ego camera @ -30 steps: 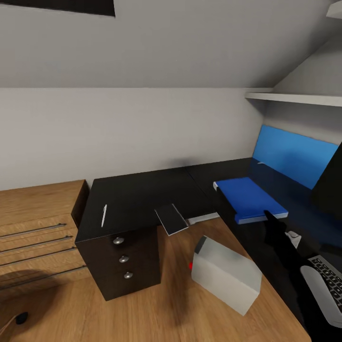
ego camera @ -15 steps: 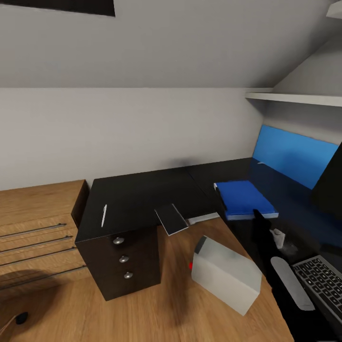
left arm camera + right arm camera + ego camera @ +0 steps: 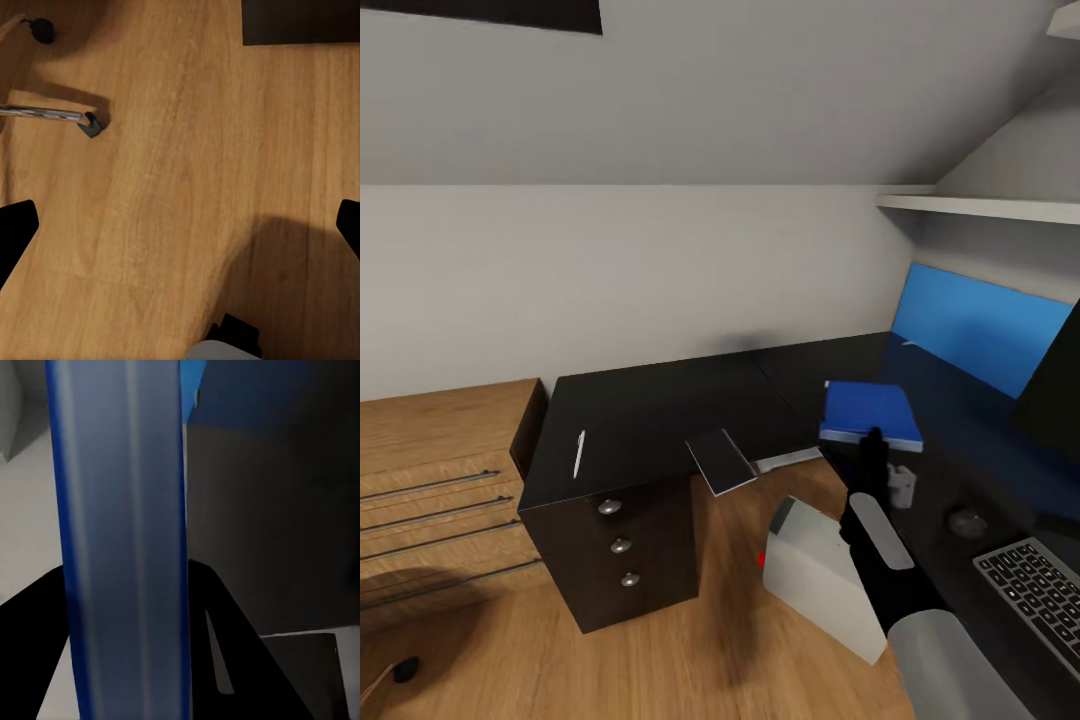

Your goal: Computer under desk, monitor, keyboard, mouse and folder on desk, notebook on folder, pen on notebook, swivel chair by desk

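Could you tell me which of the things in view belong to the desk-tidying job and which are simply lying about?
Part of the job:
- folder, at the right gripper
- desk
- computer, on the floor
- keyboard
- notebook
- pen
- mouse

Lying about:
- wooden cabinet
- wall shelf

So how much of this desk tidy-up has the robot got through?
Early days, it seems. The keyboard already lies on the desk. In hand: the right gripper holds the blue folder by its edge, just over the desktop. Left: the computer stands on the floor rather than under the desk, and the notebook and pen are not yet stacked on the folder.
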